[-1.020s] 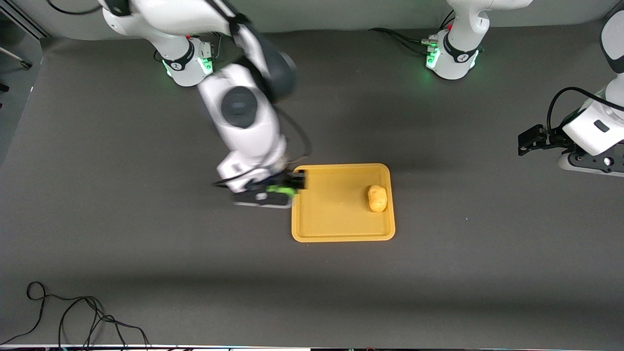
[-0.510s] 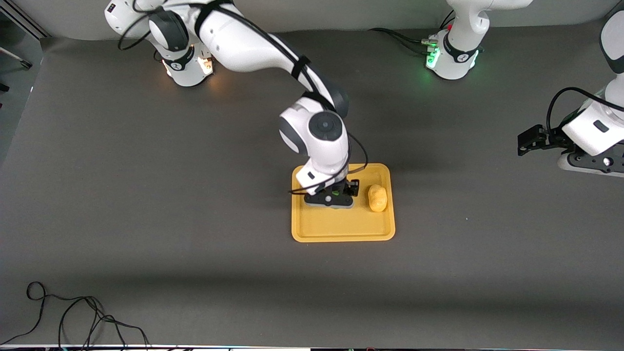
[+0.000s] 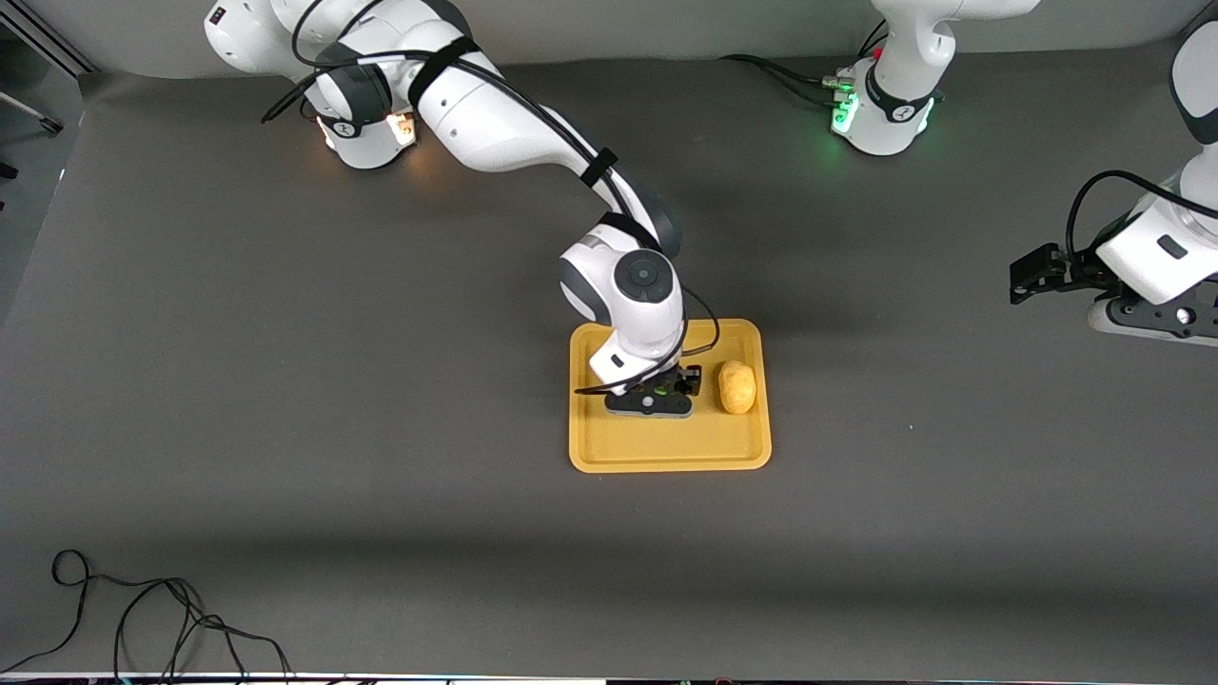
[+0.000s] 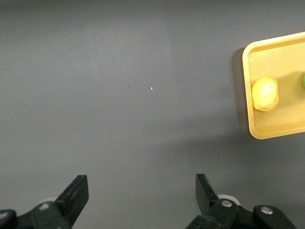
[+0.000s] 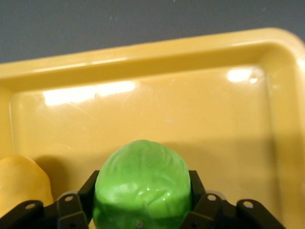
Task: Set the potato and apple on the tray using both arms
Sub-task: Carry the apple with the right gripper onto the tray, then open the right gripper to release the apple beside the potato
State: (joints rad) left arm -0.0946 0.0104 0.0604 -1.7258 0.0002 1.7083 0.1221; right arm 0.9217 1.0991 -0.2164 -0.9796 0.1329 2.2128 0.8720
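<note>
The orange-yellow tray point(image 3: 666, 447) lies mid-table. The yellow-tan potato point(image 3: 736, 387) rests on the tray, toward the left arm's end; it also shows in the left wrist view point(image 4: 264, 94) and the right wrist view point(image 5: 21, 183). My right gripper point(image 3: 657, 392) is over the tray's middle, beside the potato, shut on the bright green apple point(image 5: 142, 183), of which only a sliver shows in the front view point(image 3: 658, 389). My left gripper point(image 4: 140, 198) is open and empty, waiting over bare table at the left arm's end, also in the front view point(image 3: 1032, 271).
The tray fills most of the right wrist view, and one corner of it point(image 4: 252, 129) shows in the left wrist view. A black cable point(image 3: 143, 618) lies near the table's front edge at the right arm's end. Dark grey mat surrounds the tray.
My right arm has swung the apple from beside the tray's edge to over the tray's middle, next to the potato, and lowered it a good way. The left arm and potato have not moved.
</note>
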